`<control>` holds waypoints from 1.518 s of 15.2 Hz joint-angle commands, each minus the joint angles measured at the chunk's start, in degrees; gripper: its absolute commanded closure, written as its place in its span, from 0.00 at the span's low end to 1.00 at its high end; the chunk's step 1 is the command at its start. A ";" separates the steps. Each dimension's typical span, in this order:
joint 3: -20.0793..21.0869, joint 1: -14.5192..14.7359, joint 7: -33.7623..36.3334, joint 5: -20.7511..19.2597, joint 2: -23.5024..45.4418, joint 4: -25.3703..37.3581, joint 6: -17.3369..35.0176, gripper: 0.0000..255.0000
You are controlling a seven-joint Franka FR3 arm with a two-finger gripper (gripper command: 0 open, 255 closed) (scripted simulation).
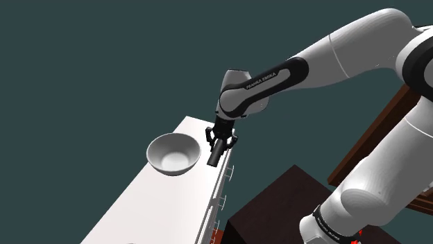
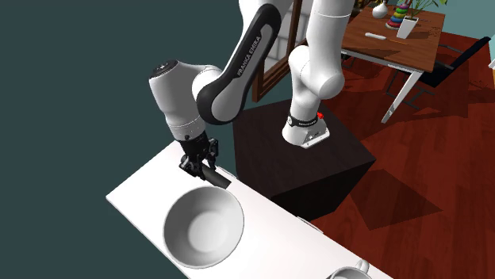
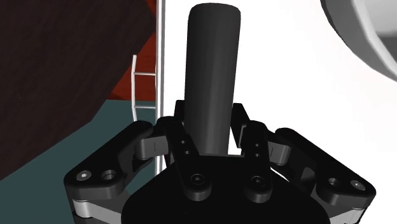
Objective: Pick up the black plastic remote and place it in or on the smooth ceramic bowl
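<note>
Remote (image 1: 216, 157) is in the gripper's hold, so the step in hand looks to me like the carry across to the bowl, with the placing not yet done.

The white arm (image 1: 347, 48) reaches from its dark stand (image 2: 317, 166) out over the long white surface (image 1: 153, 208). On that surface sits the pale, smooth bowl (image 1: 156, 149), empty and upright. In the second exterior view its rim is just beside the remote's lower end. The black gripper (image 1: 219, 144) points down near the surface's edge, its two fingers clamped on the remote's upper part. The slim dark body sticks out past the fingertips, toward the surface. It seems to hang just clear of the surface, though I cannot tell that for certain.

The next move, I'd judge, calls for a short sideways travel until the remote hangs over the bowl's hollow, with enough height to clear the rim before letting go.

On the forearm, white letters read "FRANKA EMIKA" (image 1: 260, 78). A band near the arm's base carries writing too small to read.
</note>
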 commanded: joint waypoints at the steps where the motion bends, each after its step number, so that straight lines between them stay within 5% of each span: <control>1: 0.03 0.03 0.15 0.00 -0.53 0.26 -1.04 1.00; 23: -1.04 -0.58 3.00 -0.92 -9.76 8.64 -18.41 1.00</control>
